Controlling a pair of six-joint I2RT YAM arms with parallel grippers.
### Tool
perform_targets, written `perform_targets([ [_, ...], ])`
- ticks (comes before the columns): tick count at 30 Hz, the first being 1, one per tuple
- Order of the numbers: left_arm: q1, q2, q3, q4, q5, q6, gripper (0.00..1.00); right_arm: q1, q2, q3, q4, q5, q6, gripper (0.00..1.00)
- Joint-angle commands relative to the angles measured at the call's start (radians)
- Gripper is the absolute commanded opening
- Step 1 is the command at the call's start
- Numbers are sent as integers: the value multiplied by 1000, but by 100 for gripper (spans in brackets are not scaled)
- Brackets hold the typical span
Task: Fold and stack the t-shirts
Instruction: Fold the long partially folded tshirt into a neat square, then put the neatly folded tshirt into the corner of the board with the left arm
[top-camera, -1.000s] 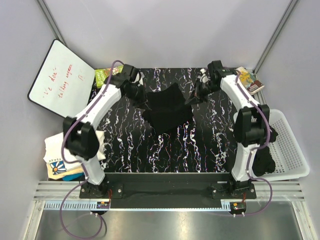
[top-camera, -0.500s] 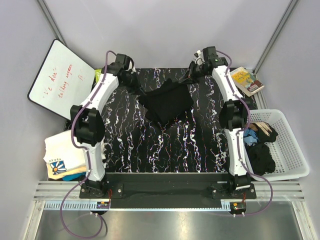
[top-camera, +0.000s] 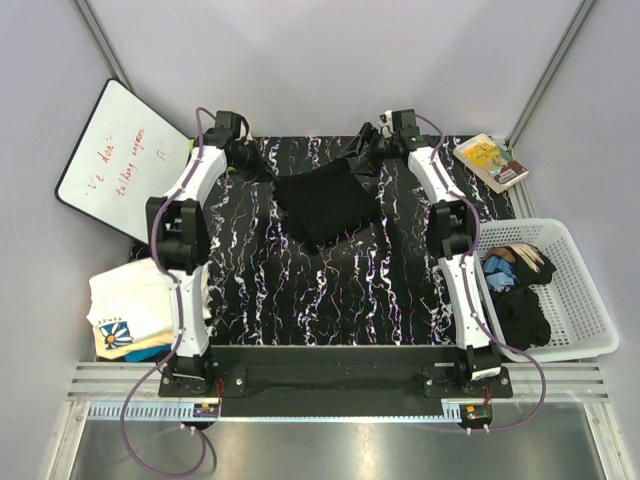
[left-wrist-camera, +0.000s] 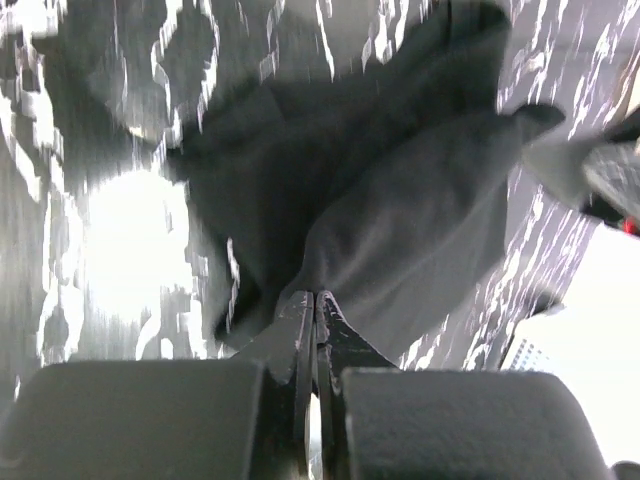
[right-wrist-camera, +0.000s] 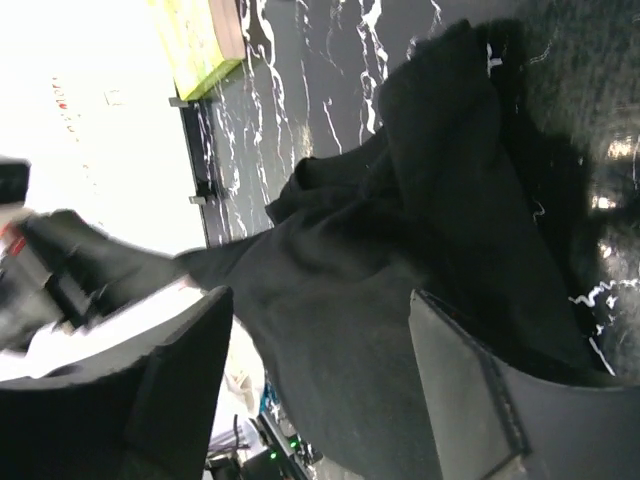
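Looking down from above, the black, white-veined worktop (top-camera: 300, 290) stands between pale grey walls (top-camera: 330, 60). A whiteboard (top-camera: 115, 155) leans beyond its left edge, a book (top-camera: 491, 161) lies past the far right corner, and a white basket (top-camera: 575, 300) sits off the right edge. The black t-shirt (top-camera: 325, 203) lies crumpled near the far edge, between the left claw (top-camera: 252, 160) and the right claw (top-camera: 372, 148). White t-shirts (top-camera: 125, 305) are piled off the near left corner.

From the left wrist, the left claw is pinched tight on an edge of the black t-shirt, above glare-streaked worktop.

From the right wrist, the right claw gapes wide, with dark cloth running between its fingers (right-wrist-camera: 180, 380).
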Motion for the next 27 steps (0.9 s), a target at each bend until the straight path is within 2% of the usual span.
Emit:
perform_targets([
  [1,16,163,160,89,129,-36,15,3,-173,-78,99,36,-43,84],
  [2,18,214,216,91,176,-40,58,2,-206,-148,99,41,-57,84],
  [3,18,229,238,89,189,-46,73,-4,-265,-185,99,44,-81,84],
  [5,18,224,245,91,182,-45,84,-9,-328,-303,99,62,-103,84],
  [6,20,208,232,91,171,-33,97,-9,-386,-337,99,68,-118,84],
  [10,21,72,63,111,120,-8,99,-4,-474,-469,96,87,-164,76],
  [12,20,-26,-5,115,90,4,99,3,-491,-512,91,88,-173,46],
  [13,18,-60,-66,119,76,7,99,17,-491,-521,88,88,-180,27],
  [14,20,-123,-91,119,69,25,99,28,-488,-515,78,93,-189,4],
  [15,20,-155,-117,117,62,32,99,38,-482,-509,43,119,-221,0],
  [18,20,-289,-202,83,16,76,99,103,-439,-431,-72,197,-316,0],
  [21,20,-404,-242,-24,-88,147,99,163,-344,-284,-213,258,-373,0],
  [23,21,-459,-243,-160,-226,208,99,181,-288,-189,-266,274,-382,0],
  [25,21,-493,-255,-287,-361,237,94,195,-275,-153,-303,280,-379,1],
  [27,23,-513,-294,-389,-436,269,87,203,-289,-161,-307,274,-374,2],
])
